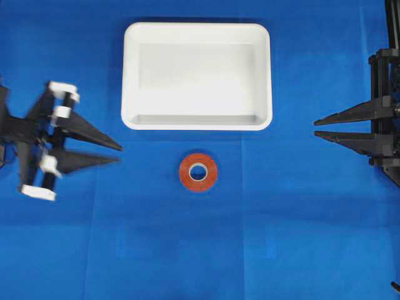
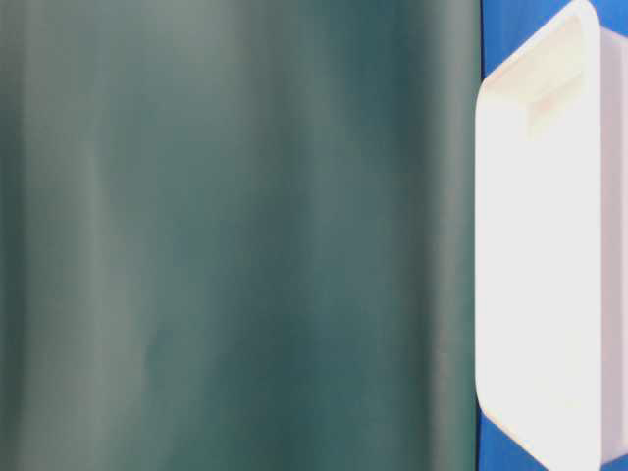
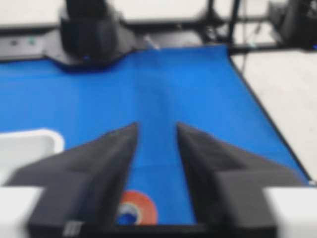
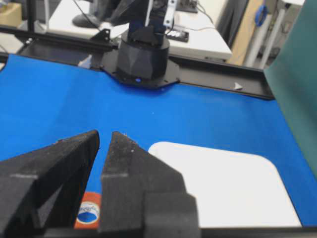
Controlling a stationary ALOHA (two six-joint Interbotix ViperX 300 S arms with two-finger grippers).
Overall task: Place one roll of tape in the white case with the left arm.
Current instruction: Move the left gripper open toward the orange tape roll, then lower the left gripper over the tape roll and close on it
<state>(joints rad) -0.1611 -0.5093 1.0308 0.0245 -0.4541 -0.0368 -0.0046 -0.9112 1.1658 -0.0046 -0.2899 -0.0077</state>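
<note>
The roll of tape (image 1: 198,171) lies flat on the blue table (image 1: 300,237), ahead of the left tool (image 1: 119,154) and slightly to its right, just short of the white case (image 1: 197,32). The tool's prongs are spread moderately and hold nothing.

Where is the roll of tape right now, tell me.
In the overhead view the roll of tape lies flat on the blue cloth near the middle, just below the white case, apart from both grippers.
</note>
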